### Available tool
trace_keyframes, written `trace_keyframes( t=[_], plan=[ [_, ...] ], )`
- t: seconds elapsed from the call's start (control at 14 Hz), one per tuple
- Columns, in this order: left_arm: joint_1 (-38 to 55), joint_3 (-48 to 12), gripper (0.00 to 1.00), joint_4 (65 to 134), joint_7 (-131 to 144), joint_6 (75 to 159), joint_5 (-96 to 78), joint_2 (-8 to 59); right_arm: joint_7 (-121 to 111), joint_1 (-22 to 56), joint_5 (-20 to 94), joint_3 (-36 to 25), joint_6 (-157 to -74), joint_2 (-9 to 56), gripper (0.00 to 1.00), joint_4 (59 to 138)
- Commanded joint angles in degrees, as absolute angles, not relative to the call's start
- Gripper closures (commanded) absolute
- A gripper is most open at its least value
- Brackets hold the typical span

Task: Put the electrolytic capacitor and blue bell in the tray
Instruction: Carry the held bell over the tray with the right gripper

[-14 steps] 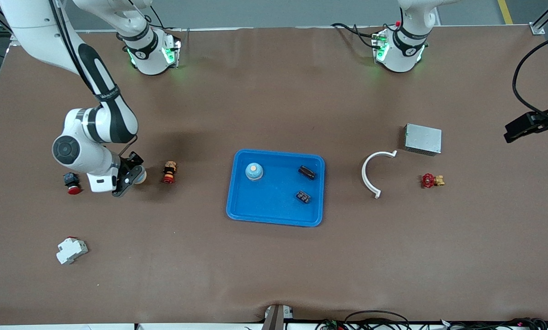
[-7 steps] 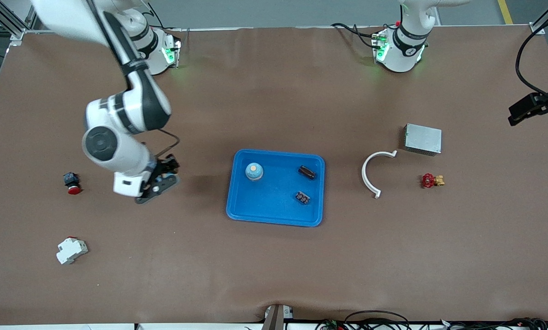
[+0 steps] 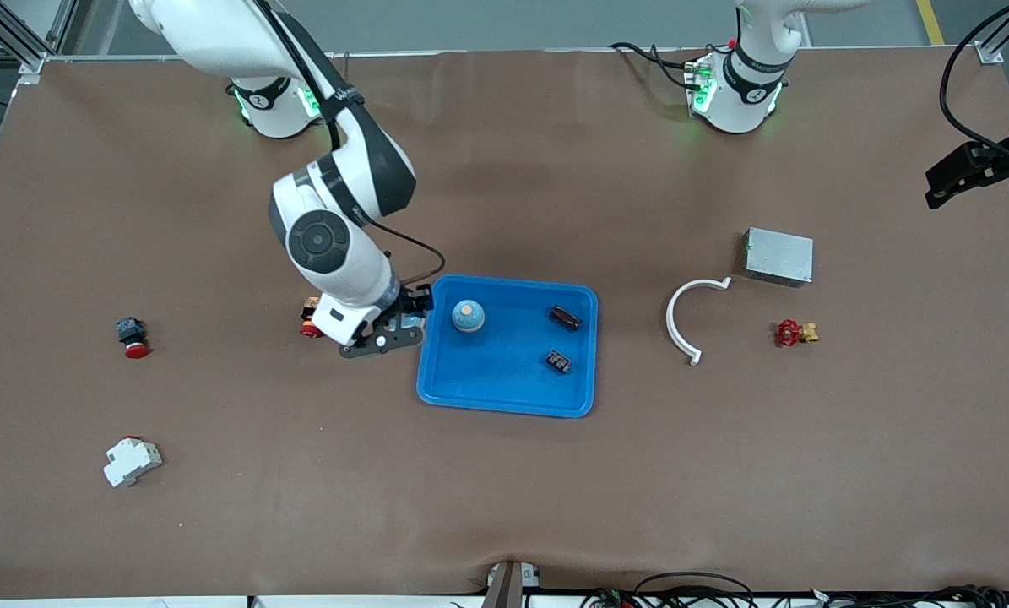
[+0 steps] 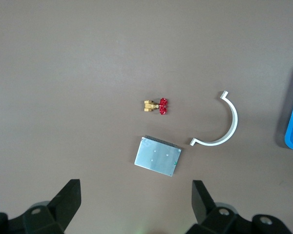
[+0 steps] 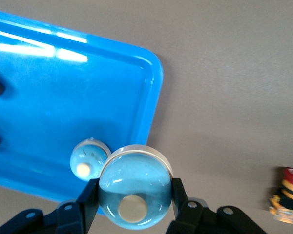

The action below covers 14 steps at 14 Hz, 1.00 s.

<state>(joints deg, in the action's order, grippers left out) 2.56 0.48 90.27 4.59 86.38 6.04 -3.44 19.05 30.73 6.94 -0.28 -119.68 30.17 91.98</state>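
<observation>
A: Where is the blue bell (image 5: 133,193) against the jaws?

B: Right between them. The right gripper (image 5: 132,197) pinches the dome on both sides, jaws pressed against its rim. From the right wrist view it hangs over the edge of the tray (image 3: 504,397) at the right arm's end.

A: There's already a bell in the tray?

B: Yes, a second blue bell (image 3: 468,316) sits on the tray floor near that same edge. Two small dark parts share the tray: one (image 3: 565,317) toward the left arm's end, another (image 3: 558,363) nearer the front camera than it. I cannot tell which, if either, is the electrolytic capacitor.

A: And the left gripper (image 4: 134,207)?

B: Jaws spread wide, holding nothing. That arm waits high over its own end of the bench (image 3: 504,490), above a grey metal box (image 4: 157,162), a white curved clip (image 4: 224,126) and a red valve (image 4: 157,106).

A: Anything else around the tray?

B: A red and orange button (image 3: 309,317) shows just beside the right gripper. Farther toward the right arm's end lie a red pushbutton (image 3: 132,336) and, nearer the front camera, a white breaker (image 3: 132,461).
</observation>
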Motion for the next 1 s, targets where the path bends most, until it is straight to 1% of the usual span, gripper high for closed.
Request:
trace_keyframes(
  t=[0.0,0.07,0.29,0.5,0.64,0.93],
  plan=[
    [3.1,-0.3,0.00,91.4,4.7,86.2,4.9,-4.3,23.4,32.5,7.7,-1.0,-119.4,36.1,0.96,86.4],
    [2.8,-1.4,0.00,91.2,4.7,86.0,4.9,-4.1,24.1,32.8,7.8,-1.0,-119.7,36.9,0.96,84.9],
    [3.3,-1.8,0.00,90.9,4.5,85.9,4.9,-4.0,27.2,34.3,7.7,-1.0,-120.1,39.5,0.96,82.0],
    [3.3,-2.5,0.00,90.1,4.4,85.9,4.9,-3.4,27.6,34.3,7.8,-0.9,-122.7,41.7,0.96,80.9],
    [3.3,-2.5,0.00,90.3,4.4,86.0,4.9,-2.0,27.2,34.4,7.8,-0.9,-125.1,42.4,0.96,80.7],
    [3.3,-2.8,0.00,89.9,4.3,87.0,4.9,0.4,27.2,34.9,7.9,-0.9,-125.7,45.1,0.96,78.0]
  ],
)
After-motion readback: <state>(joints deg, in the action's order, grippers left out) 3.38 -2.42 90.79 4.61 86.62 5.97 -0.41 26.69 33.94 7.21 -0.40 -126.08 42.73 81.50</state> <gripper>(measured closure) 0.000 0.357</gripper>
